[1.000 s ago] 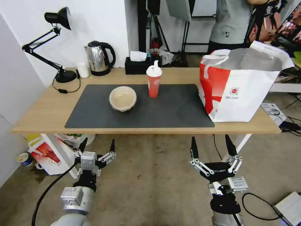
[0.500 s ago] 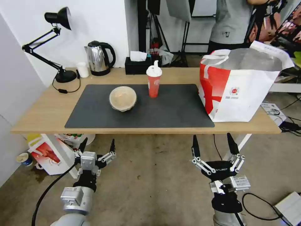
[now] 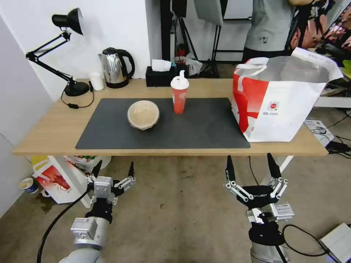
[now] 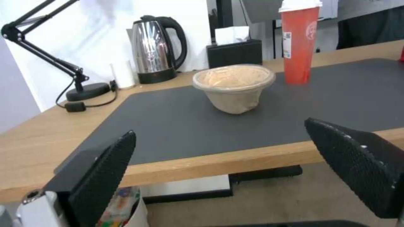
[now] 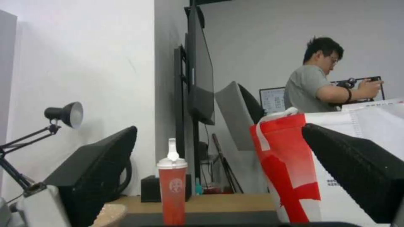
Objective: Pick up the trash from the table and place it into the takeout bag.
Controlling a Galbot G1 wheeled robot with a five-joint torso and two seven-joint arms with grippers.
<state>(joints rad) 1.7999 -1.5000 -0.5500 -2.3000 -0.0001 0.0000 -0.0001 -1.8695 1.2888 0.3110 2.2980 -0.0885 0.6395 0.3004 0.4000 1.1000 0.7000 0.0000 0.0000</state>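
We see a long wooden table [image 3: 55, 128] with a big dark grey mat [image 3: 204, 128] on it. On the mat sits a beige bowl [image 3: 143, 114] with a clear lid, round and wide at the top and small at the bottom. Just beside it, a bit farther back, stands a tall red cup [image 3: 179, 95] with a white lid and a little white spout on top. The bowl and the cup do not touch. At the right end of the table stands the big white takeout bag [image 3: 281, 106]. It has a red side, white handles, a shiny silver inside and a small red mark on the front. Its mouth is open at the top, and one corner of the bag sits on the mat. Our left hand [image 3: 113, 170] is held in front of the table, a little higher than its top, with its black fingers spread apart and nothing in them. Our right hand [image 3: 251, 169] is also in front of the table, near the bag's end and well above the height of the table top, with its fingers wide apart and empty.
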